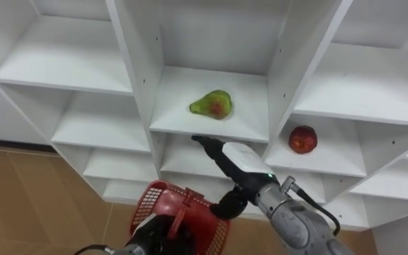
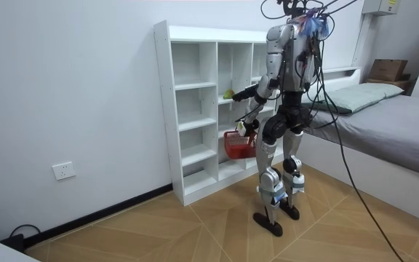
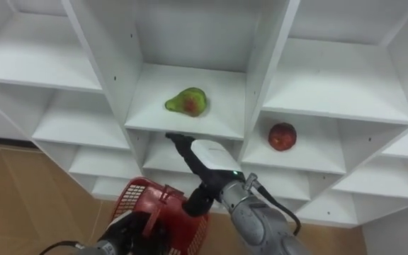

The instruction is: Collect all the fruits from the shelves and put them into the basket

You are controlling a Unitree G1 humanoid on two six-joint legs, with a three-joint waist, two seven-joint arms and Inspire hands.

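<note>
Pear [image 1: 212, 105] on middle shelf of closet [image 1: 137, 64]; apple [image 1: 302, 139] in compartment to right, lower. Right hand [image 1: 241, 159] just under pear's shelf edge, fingers straight, released. Left hand [image 1: 153, 232] clenched round handle of red basket [image 1: 154, 198].

White closet [image 1: 251, 108] shelves bear a green pear [image 1: 212, 105] and red apple [image 1: 302, 139].

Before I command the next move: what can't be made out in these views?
- Contents of the red basket: eye views, covered by the left robot hand and cut off by the bottom edge.
- Compartment below the green fruit: eye views, partly hidden behind the right robot hand.
- Gap between the right robot hand and the green fruit: room view, too small to judge.
</note>
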